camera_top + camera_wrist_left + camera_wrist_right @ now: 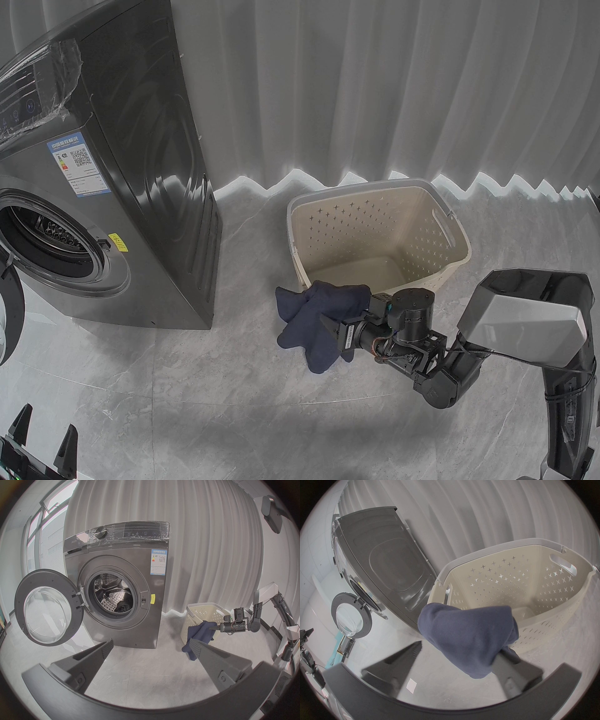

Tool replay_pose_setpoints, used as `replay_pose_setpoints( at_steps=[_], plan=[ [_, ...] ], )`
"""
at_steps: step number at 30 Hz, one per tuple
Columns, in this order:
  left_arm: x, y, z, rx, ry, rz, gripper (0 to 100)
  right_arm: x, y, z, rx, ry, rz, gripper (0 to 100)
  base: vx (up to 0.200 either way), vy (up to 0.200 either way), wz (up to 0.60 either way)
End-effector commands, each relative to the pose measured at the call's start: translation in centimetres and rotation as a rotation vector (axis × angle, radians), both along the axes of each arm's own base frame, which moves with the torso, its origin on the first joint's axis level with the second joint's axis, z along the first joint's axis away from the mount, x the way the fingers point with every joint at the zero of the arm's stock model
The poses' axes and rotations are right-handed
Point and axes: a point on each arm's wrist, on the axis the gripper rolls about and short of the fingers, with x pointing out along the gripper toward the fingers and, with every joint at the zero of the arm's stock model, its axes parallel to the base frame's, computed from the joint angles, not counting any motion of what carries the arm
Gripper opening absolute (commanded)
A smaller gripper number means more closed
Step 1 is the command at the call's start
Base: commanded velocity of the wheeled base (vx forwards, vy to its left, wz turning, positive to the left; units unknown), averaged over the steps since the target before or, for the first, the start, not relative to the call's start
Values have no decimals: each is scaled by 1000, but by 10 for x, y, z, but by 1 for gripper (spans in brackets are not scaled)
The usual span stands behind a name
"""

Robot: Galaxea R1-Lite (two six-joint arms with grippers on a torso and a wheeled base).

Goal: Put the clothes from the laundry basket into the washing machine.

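Navy-blue soft cloth (312, 312) hangs draped over one finger of the right gripper (459, 652), whose jaws stand wide apart, at the near-left corner of the beige perforated plastic laundry basket (375, 187). The grey front-loading washing machine (144, 187) stands far left, its round door (47, 608) open. The left gripper (150, 655), near left, is spread wide and holds nothing.

Bright even light, glow under curtain (387, 87), soft shadows
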Motion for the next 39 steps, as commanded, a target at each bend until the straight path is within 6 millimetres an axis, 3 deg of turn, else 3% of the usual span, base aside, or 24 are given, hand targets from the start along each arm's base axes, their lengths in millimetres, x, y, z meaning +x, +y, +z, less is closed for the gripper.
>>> replay_pose_setpoints(
  at_steps=[1, 18, 22, 23, 25, 28, 29, 30, 34, 39],
  plan=[
    [0, 0, -4, 0, 6, 1, 100, 1, 2, -1, 6, -6, 6, 0, 0, 0, 0],
    [0, 0, -4, 0, 6, 2, 100, -8, 12, 18, 88, -53, 33, 0, 0, 0, 0],
    [0, 0, -4, 0, 6, 2, 100, -32, -3, 64, 130, -110, 41, 0, 0, 0, 0],
    [0, 0, -4, 0, 6, 2, 100, -32, -3, 64, 130, -110, 41, 0, 0, 0, 0],
    [0, 0, -4, 0, 6, 2, 100, -56, -13, 105, 183, -177, 62, 0, 0, 0, 0],
    [0, 0, -4, 0, 6, 2, 100, -79, -25, 139, 227, -238, 76, 0, 0, 0, 0],
    [0, 0, -4, 0, 6, 2, 100, -80, -25, 140, 229, -240, 77, 0, 0, 0, 0],
    [0, 0, -4, 0, 6, 2, 100, -92, -30, 156, 256, -275, 90, 0, 0, 0, 0],
    [0, 0, -4, 0, 6, 2, 100, -118, -41, 184, 301, -337, 117, 0, 0, 0, 0],
    [0, 0, -4, 3, 6, 1, 100, -137, -56, 205, 331, -385, 123, 0, 0, 0, 0]
  ],
)
